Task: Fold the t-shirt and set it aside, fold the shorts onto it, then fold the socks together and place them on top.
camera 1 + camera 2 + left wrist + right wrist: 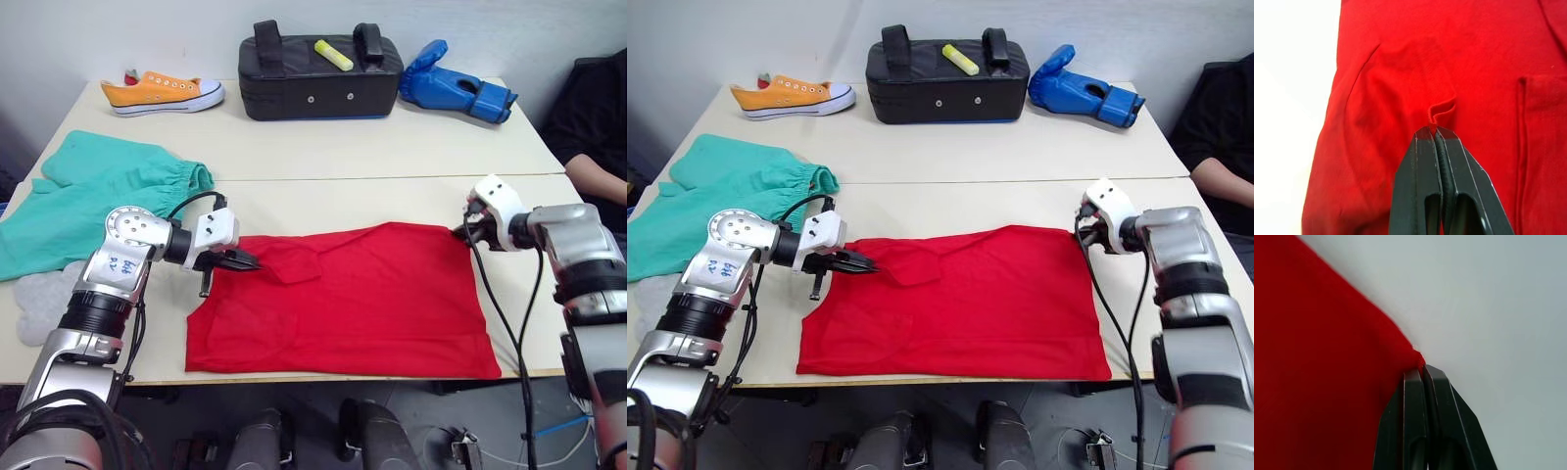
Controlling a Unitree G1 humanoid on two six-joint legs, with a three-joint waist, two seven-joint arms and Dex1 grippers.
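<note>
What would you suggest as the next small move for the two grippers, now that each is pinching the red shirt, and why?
Probably draw the left pinch out to the far left and bring the right corner slightly nearer. The left gripper has its jaws shut on a small pleat of the plain bright red cloth t-shirt, and the right gripper is shut on its far right corner. The shirt lies flat on the pale table, so this would just straighten its far edge.

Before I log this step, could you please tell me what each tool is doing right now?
Left tool: shut on a pinch of the t-shirt.
Right tool: shut on the t-shirt's corner.
</note>
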